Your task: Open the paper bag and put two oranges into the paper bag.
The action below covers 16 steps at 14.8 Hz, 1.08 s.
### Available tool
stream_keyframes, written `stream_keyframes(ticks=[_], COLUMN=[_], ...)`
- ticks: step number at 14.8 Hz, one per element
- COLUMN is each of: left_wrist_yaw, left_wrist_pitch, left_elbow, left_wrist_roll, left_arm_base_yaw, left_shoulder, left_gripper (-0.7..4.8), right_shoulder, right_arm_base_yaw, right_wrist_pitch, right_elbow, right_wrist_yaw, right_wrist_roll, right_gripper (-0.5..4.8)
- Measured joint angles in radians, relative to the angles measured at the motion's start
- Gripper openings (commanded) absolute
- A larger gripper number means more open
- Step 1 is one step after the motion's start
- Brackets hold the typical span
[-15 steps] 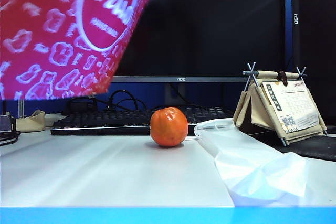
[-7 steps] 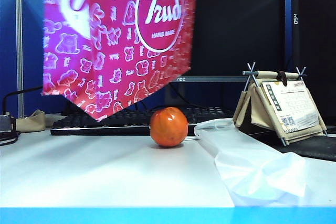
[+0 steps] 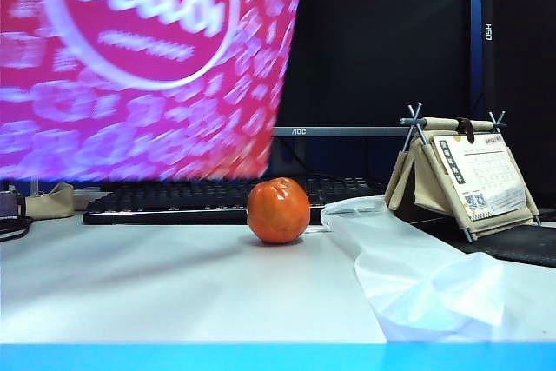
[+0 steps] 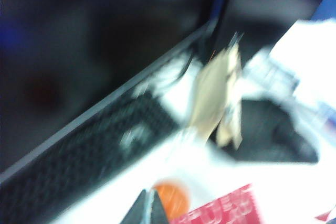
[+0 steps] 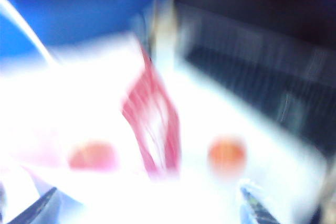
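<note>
Now left jaws (image 4: pixel 148 208) pinched — paper bag (image 3: pixel 139 67) aloft.

- One red paper bag (image 3: pixel 148 58) is being seen, filling the upper left of the exterior view.
- One orange (image 3: pixel 278 209) is being shown on the table there; two blurred orange blobs (image 5: pixel 227 153) are being shown in the right wrist view.
- One translucent plastic bag (image 3: pixel 417 275), one keyboard (image 3: pixel 174 197), two monitors (image 3: pixel 382 41) and one desk calendar (image 3: pixel 473 175) are being counted.
</note>
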Motion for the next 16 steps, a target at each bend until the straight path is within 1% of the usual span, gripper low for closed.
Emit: stream_keyframes(ticks=[1,2,3,4,5,6,7,9,10,11,13,14,15,16], left_wrist_yaw=[-0.004,-0.005,-0.009,-0.033,-0.092,-0.132,-0.145,-0.101,-0.078,-0.025,0.137,0.161,0.165,0.17], left_wrist_pitch=[-0.023,-0.049,-0.092,-0.128,-0.163,-0.187,-0.2,-0.207,-0.209,-0.21,-0.214,-0.211,-0.211,-0.205], left_elbow=[0.0,0.0,0.0,0.0,0.0,0.0,0.0,0.0,0.0,0.0,0.0,0.0,0.0,-0.008], left_wrist_roll=[0.008,0.029,0.063,0.086,0.109,0.119,0.122,0.106,0.095,0.088,0.066,0.061,0.058,0.058], left_arm_base_yaw=[0.001,0.0,0.0,0.0,0.009,0.036,0.083,0.218,0.268,0.317,0.42,0.43,0.429,0.428], left_shoulder=[0.0,0.0,0.0,0.0,0.0,0.0,0.0,0.0,0.0,0.0,0.0,-0.001,-0.001,-0.001], left_gripper=[-0.05,-0.05,-0.05,-0.05,-0.05,-0.05,-0.05,-0.05,-0.05,-0.05,-0.05,-0.05,-0.05,-0.05], right_shoulder=[0.011,0.034,0.061,0.08,0.118,0.169,0.22,0.308,0.335,0.354,0.382,0.393,0.407,0.427], right_arm_base_yaw=[-0.001,-0.003,-0.003,-0.003,-0.005,-0.006,-0.008,-0.006,-0.006,-0.006,-0.006,-0.006,-0.006,-0.006], right_wrist_pitch=[-0.012,0.01,0.085,0.163,0.241,0.286,0.306,0.306,0.306,0.312,0.345,0.362,0.38,0.401], right_elbow=[-0.06,-0.148,-0.225,-0.263,-0.282,-0.282,-0.286,-0.286,-0.286,-0.286,-0.286,-0.286,-0.286,-0.286], right_wrist_yaw=[0.001,0.007,0.009,0.037,0.087,0.107,0.113,0.113,0.113,0.113,0.103,0.091,0.053,-0.007], right_wrist_roll=[-0.021,-0.036,-0.039,-0.04,-0.043,-0.044,-0.044,-0.044,-0.044,-0.044,-0.044,-0.044,-0.043,-0.036], right_gripper=[4.31,4.43,4.68,4.74,4.74,4.74,4.73,4.73,4.73,4.72,4.72,4.73,4.74,4.79])
